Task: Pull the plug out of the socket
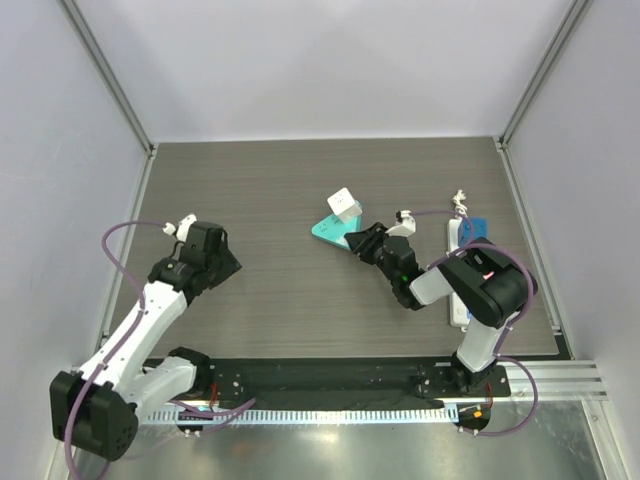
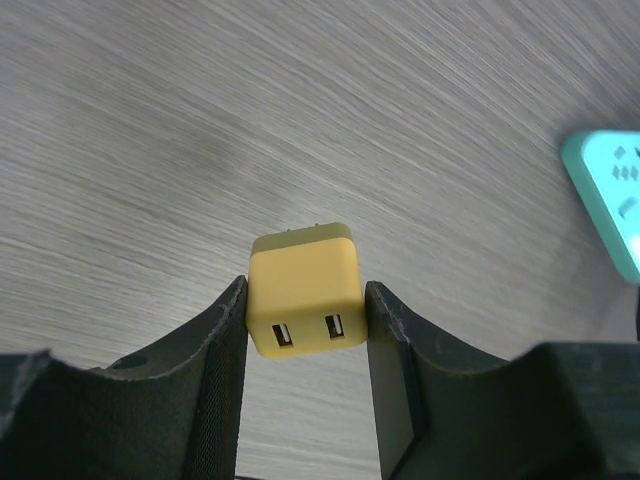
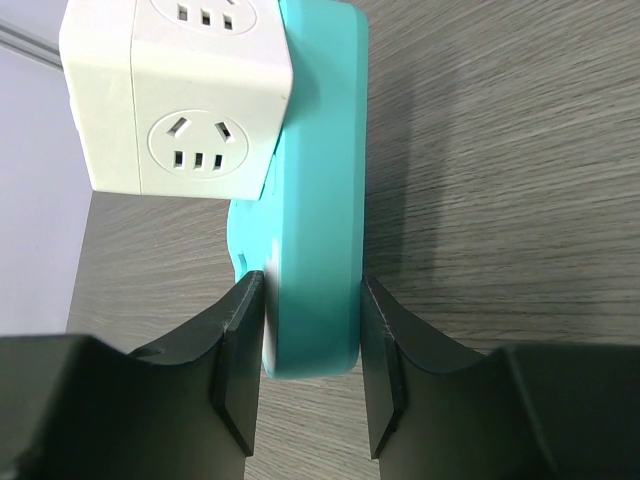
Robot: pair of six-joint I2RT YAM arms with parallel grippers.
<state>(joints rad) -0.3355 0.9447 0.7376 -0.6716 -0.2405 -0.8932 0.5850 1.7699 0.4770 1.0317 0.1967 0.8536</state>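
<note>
Left gripper (image 2: 306, 295) is clamped on the yellow plug (image 2: 305, 300), well apart from the strip (image 1: 452, 238), which lies far right, seemingly partly under the right arm (image 1: 480, 290). Right gripper (image 3: 308, 290) is clamped on the teal power socket.

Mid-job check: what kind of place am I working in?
Probably a lab robot test cell: a wood-grain table boxed in by plain white walls on metal frame posts, with the left arm and right arm bolted to a rail at its near edge.
</note>
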